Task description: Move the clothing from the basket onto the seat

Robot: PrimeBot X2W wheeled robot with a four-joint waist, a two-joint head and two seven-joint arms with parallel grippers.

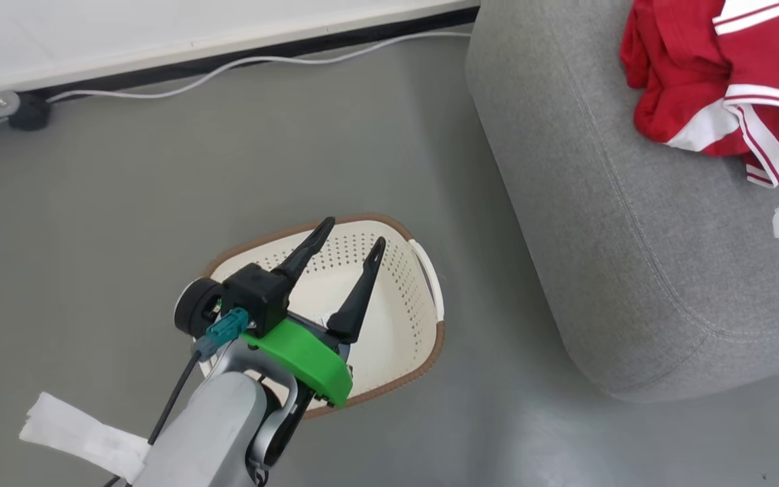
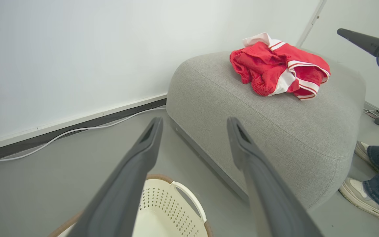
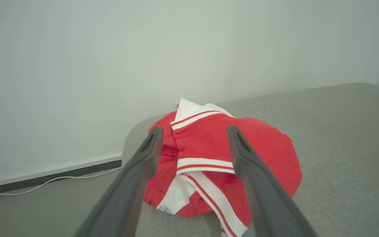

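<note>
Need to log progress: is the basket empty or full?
Empty where visible: the basket shows bare perforated walls; the clothing lies on the seat.

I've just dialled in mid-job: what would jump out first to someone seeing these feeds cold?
The red-and-white clothing heaped on the grey seat, at the head view's upper right, with the open right gripper pointing at it. Then the cream basket on the floor, looking empty, under the open left gripper.

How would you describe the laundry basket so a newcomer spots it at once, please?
Find the large light-grey fabric sofa bearing red-and-white sports clothing. On the floor beside its rounded corner sits a cream perforated plastic basket. Its brown woven-look rim and white handle set it apart.
</note>
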